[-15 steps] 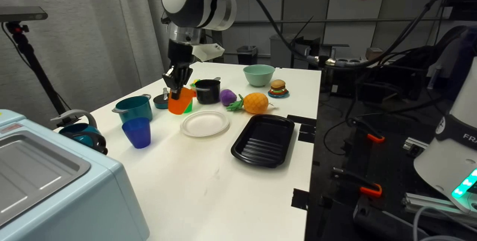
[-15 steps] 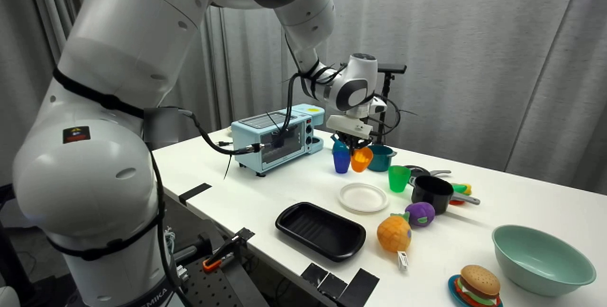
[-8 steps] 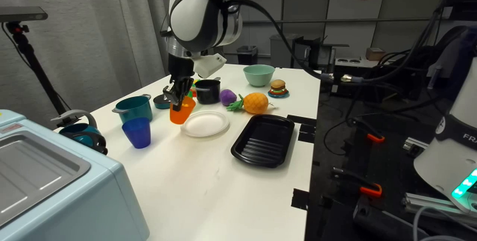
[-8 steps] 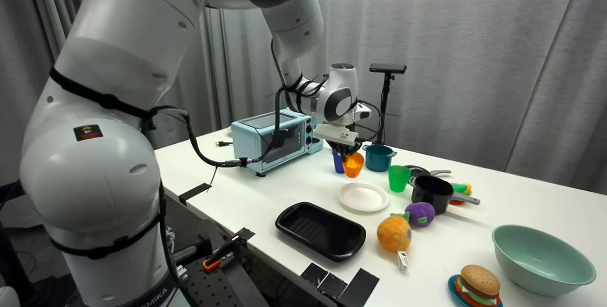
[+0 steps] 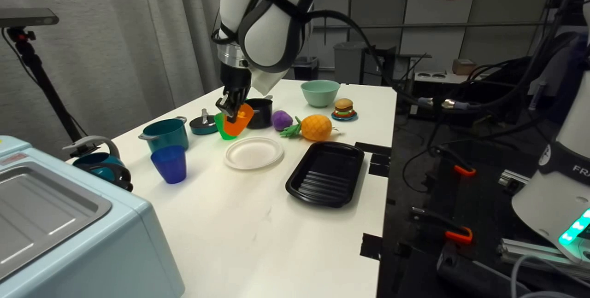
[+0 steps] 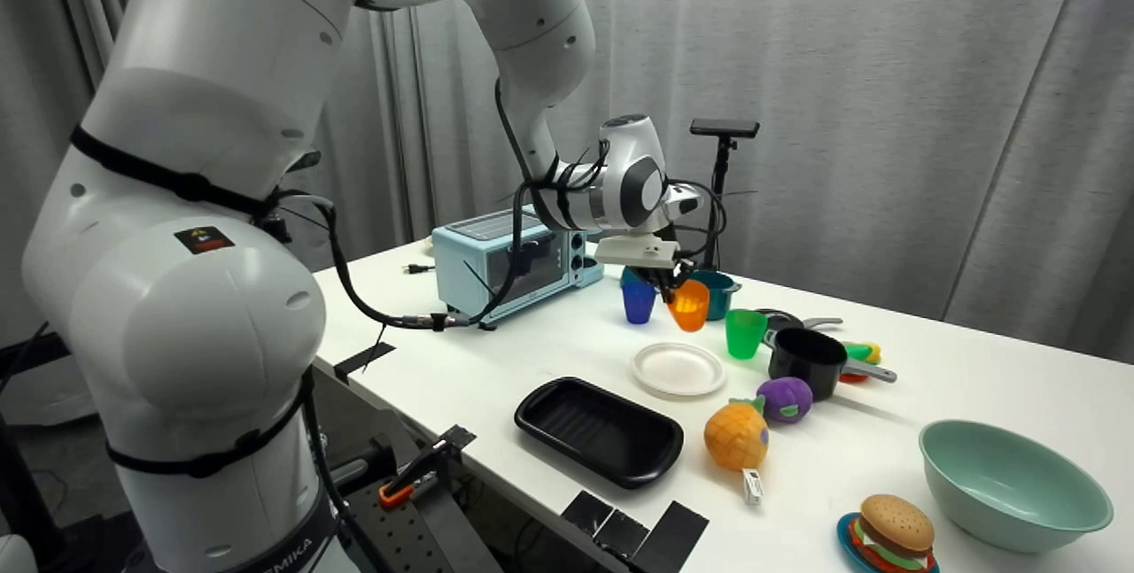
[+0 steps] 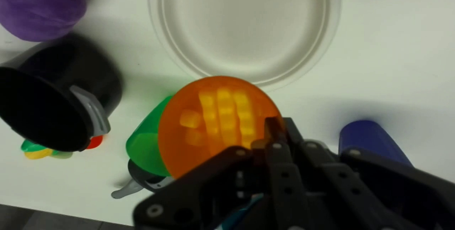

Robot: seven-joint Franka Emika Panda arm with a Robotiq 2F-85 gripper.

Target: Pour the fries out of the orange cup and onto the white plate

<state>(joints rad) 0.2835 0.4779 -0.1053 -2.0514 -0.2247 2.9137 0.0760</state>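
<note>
Claw (image 7: 284,127) is pinched tight on the wall of the orange cup (image 6: 689,309), right up by the rim, so yeah, I've got hold of it. Cup's up in the air, leaning a bit, mouth mostly facing up. Fries (image 7: 226,116) are sitting inside it, a few wavy yellow sticks plus a stubby bit or two, easy to see in my wrist view. White plate (image 7: 243,20) is flat on the table (image 5: 258,242) and the cup hangs near it. From my wrist view the cup's rim overlaps the plate's edge, but both exterior views make it look off to the side, so can't tell you how they line up. Green cup (image 6: 746,334) is standing near mine, partly hidden behind it in the wrist view, and the blue cup (image 6: 639,301) is over on the opposite side. Black pot (image 6: 808,374) is next to the green one, then a purple plush (image 6: 785,400); no idea if those two touch. Pineapple plush (image 5: 316,127) lies near the black tray (image 5: 322,185). Further off sit a toy burger (image 6: 895,522) and a mint bowl (image 6: 1014,507).
</note>
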